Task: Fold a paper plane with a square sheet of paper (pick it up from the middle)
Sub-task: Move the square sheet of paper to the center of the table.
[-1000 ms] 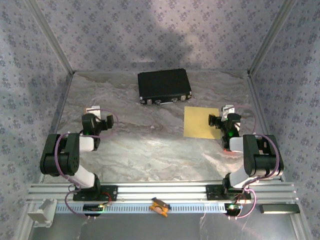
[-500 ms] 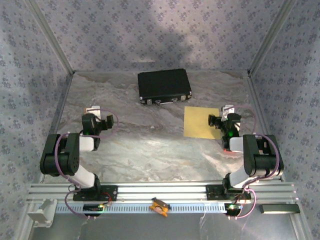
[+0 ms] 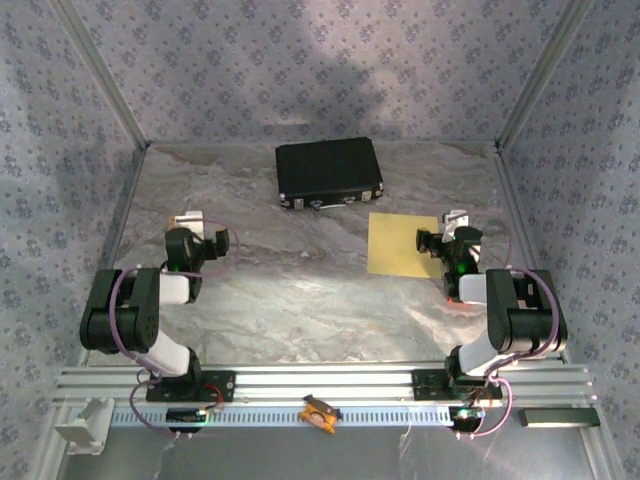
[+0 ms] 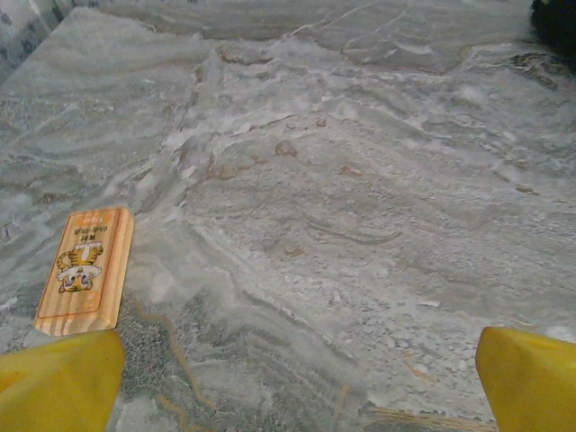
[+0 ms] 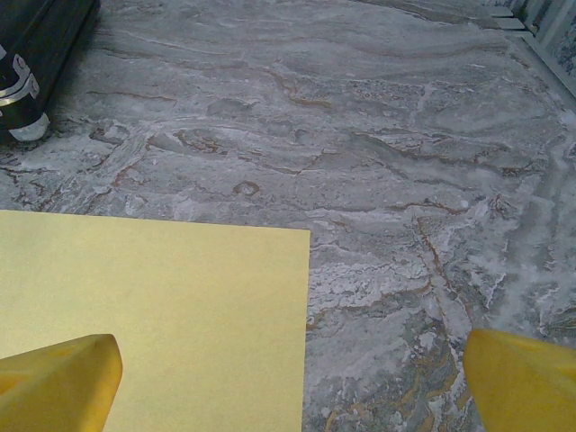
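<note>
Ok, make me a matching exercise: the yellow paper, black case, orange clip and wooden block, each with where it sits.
1 square sheet of paper
2 black case
3 orange clip
4 wooden block

A on the front rail
B far centre of the table
C left side, lying flat
D right side, lying flat

Pairs: 1-D, 2-B, 3-A, 4-C

Loads of room mid table (image 3: 300, 300). Case (image 3: 329, 173) blocks the back centre, little wooden block (image 4: 85, 268) sits far left, paper (image 3: 398, 243) lies flat on the right.
</note>
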{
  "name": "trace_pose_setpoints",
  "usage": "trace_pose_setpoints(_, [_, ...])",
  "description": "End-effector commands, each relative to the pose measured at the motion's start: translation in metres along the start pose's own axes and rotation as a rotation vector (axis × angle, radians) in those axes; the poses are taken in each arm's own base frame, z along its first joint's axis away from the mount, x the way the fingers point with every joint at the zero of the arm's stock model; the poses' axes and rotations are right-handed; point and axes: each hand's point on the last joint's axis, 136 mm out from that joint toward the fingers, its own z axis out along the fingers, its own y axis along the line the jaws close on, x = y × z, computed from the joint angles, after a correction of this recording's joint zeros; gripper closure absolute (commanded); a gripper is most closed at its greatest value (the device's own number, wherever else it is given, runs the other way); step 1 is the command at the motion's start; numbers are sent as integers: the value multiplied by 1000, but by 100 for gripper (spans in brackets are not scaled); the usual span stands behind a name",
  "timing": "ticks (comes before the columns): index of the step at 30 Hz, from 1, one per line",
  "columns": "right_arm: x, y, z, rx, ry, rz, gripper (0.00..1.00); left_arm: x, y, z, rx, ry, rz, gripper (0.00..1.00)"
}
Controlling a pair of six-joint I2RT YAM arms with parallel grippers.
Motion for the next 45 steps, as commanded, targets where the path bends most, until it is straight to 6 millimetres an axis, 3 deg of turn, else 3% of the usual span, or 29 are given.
trace_pose_setpoints(1, [-12,2,-2,5,-27,-21,1,-22,-3,-9,12,-82,14,0])
trace_pose_setpoints(11, [-31,-20,-30,111,83,93,1,-43,5,-39,-27,-35,-39,0])
trace_pose_setpoints(15, [-31,-31,-48,185,196,285,1,-63,6,-58,-26,-66,-99,0])
trace_pose_setpoints(17, [-29,-19,-54,115,284,390,1,-67,8,-67,-35,-43,-166,0])
trace_pose_setpoints(21, [-30,42,-59,-237,376,505,1,-59,21,-86,-119,58,-382,0])
trace_pose_setpoints(24, [-19,65,-58,-314,462,527,1,-61,5,-95,-21,78,-447,0])
trace_pose_setpoints(29, [1,77,-40,-320,590,519,6,-62,-25,-101,144,122,-514,0])
trace_pose_setpoints(38, [33,90,-11,-336,726,515,13,-48,-61,-103,247,229,-527,0])
trace_pose_setpoints(45, [67,98,-10,-305,852,527,18,-41,-67,-104,244,258,-531,0])
